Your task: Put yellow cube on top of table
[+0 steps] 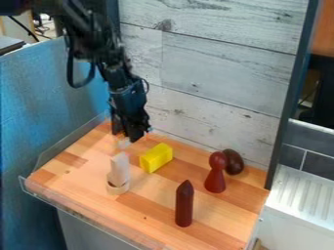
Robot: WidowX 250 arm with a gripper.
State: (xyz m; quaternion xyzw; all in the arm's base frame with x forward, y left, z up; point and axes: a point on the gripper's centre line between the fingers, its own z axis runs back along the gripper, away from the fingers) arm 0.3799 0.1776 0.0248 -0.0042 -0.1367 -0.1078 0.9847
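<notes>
cube (156, 157): yellow | gripper (126, 136): black | tabletop (145, 188): brown-tan patchwork | wall (221, 73): pale grey, wood-grained

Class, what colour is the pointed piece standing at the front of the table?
Dark red, seen in the camera view.

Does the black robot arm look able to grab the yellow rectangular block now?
Probably yes. The black two-finger end effector hangs just behind the yellow block, and nothing tall seems to stand between them. The pale upright block is off to one side.

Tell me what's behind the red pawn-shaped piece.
Behind the red pawn-shaped piece sits a dark brown egg-shaped object; its left edge is covered and can't be seen.
</notes>
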